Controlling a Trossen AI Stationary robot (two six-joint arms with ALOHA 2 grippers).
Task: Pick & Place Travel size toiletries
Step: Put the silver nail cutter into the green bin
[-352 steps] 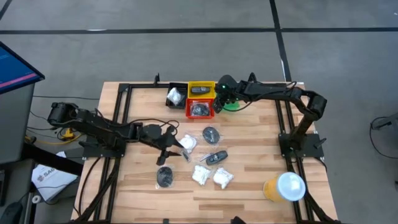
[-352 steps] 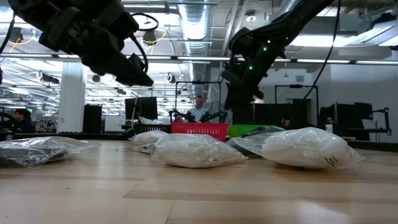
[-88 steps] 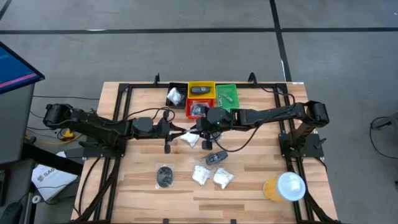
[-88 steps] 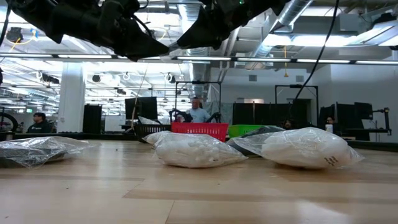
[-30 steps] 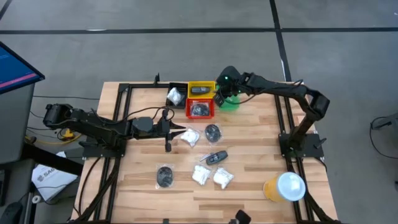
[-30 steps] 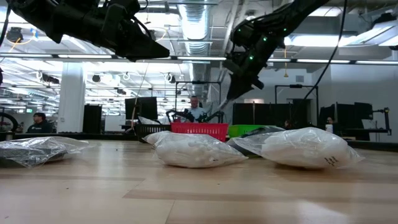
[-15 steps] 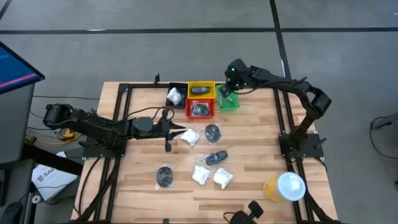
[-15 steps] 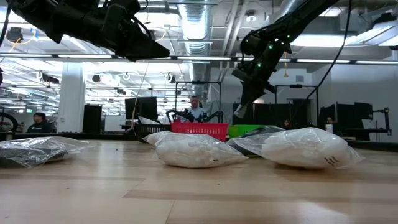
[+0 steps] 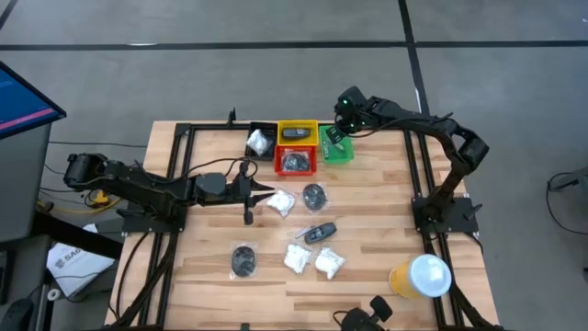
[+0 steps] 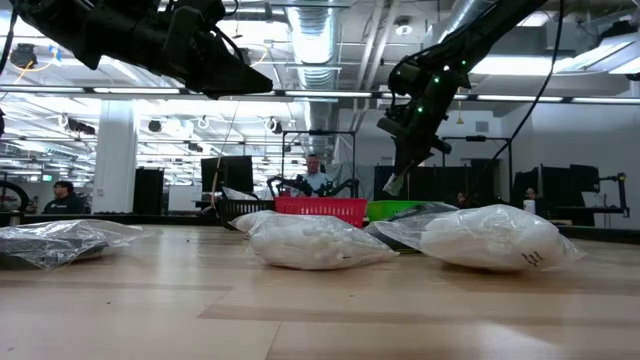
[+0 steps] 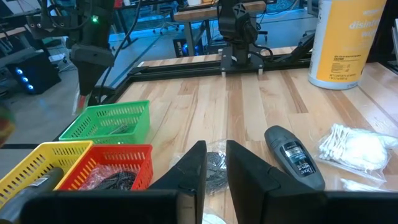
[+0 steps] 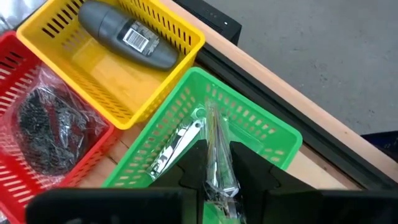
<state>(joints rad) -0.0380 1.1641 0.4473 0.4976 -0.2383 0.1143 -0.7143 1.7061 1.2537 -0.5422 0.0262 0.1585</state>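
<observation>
At the table's front edge, the yellow-orange canister of disinfecting wipes stands off to the right and plays no part in the sort. A white packet and a second white packet lie side by side at the middle, with a bagged dark disc to their left, all waiting to be picked. Just behind them lie a black oblong piece, then another dark disc and a third white packet.

The left gripper hovers right beside that third packet. Its fingers are drawn nearly together, with only a slit between them and nothing in it. It looks parked within reach of the loose pile while the other arm works.

At the far edge, four bins stand in a cluster, each seemingly reserved for one kind of item. The black bin holds a white packet, the yellow bin a dark oblong piece, and the red bin a dark disc.

Above the green bin, the right gripper pinches a little silvery tube in clear wrap. The tube hangs from the fingertips over the basket, where another silvery item lies. It seems to be held over the middle of the bin so that a drop lands it among its own kind, and letting go looks like the step in hand.
</observation>
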